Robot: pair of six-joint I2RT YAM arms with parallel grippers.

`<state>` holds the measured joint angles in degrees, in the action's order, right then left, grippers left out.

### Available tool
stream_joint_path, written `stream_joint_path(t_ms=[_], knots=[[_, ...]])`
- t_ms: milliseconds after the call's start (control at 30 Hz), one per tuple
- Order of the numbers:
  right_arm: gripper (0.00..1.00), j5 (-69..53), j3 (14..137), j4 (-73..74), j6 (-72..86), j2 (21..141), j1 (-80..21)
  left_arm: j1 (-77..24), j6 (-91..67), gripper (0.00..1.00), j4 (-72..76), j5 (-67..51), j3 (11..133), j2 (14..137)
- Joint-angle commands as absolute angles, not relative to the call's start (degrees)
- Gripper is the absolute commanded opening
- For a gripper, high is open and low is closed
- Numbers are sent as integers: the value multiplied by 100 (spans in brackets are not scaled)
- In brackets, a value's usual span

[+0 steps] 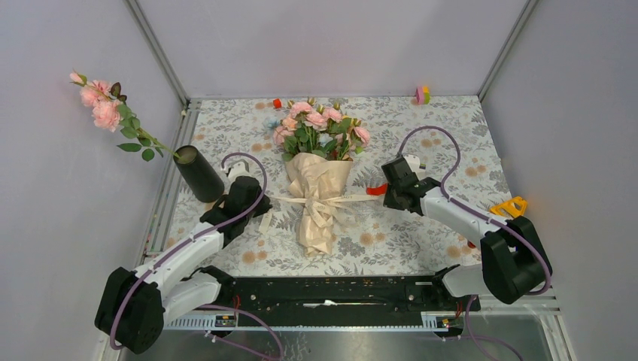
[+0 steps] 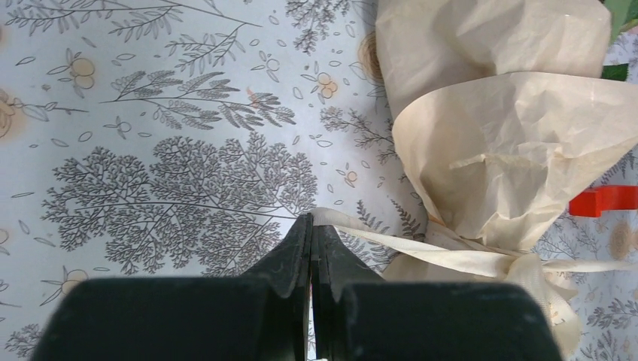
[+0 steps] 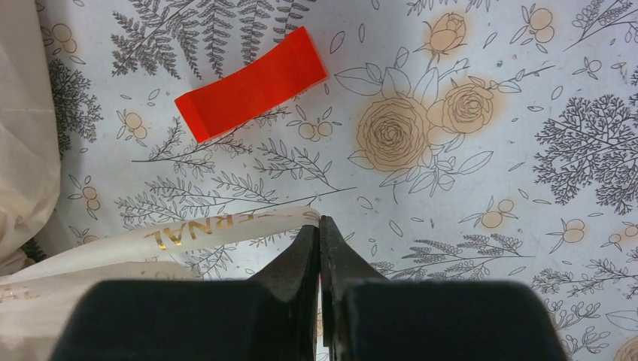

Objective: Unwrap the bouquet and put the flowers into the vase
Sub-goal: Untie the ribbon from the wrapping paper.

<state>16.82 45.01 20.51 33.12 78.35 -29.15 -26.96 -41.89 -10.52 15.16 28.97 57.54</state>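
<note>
Both claws are pressed together on the cream ribbon (image 2: 451,259): the left gripper (image 2: 311,229) pinches one tail short of its tip, and the right gripper (image 3: 319,226) pinches the other, so the band runs straight from nine o'clock to three o'clock across the knot. We see gold capitals on the satin near the right fingertips, of which only "RNAL" reads clearly. The bouquet (image 1: 320,207) lies flat at the middle of the table, its crinkled beige kraft paper cinched at the waist and flaring into soft folds, with the narrow tail toward six o'clock. The flowers (image 1: 316,124) spill out at twelve o'clock, mostly pink heads among dark green leaves. At about ten o'clock from the wrap stands the vase (image 1: 198,173), a matte black cylinder, holding one pink rose stem (image 1: 101,105) that leans out toward the left wall. A flat red block (image 3: 252,83) lies just beside the ribbon at three o'clock of the knot, not touching it. Farther out at four o'clock sits a yellow-orange toy (image 1: 510,205), and small coloured pieces (image 1: 421,95) rest along the far edge. We note the tablecloth (image 1: 451,135), pale with grey fern sprigs and peach roses printed on it, enclosed by plain light grey walls with metal corner rails.
</note>
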Motion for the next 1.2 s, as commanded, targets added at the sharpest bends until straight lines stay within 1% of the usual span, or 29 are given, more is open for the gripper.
stream_joint_path(t_ms=[0, 500, 1167], knots=[[0, 1811, 4433, 2122, 3400, 7713, -2749, -2505, -4105, 0, -1004, 1571, 2808, 5575], [0, 1567, 4292, 2000, 3382, 7700, -2320, -2166, -4015, 0, -1311, 1607, 2830, 5247], [0, 1390, 4182, 1991, 3226, 7519, -1502, -1888, -3847, 0, -2149, 1574, 3469, 4594]])
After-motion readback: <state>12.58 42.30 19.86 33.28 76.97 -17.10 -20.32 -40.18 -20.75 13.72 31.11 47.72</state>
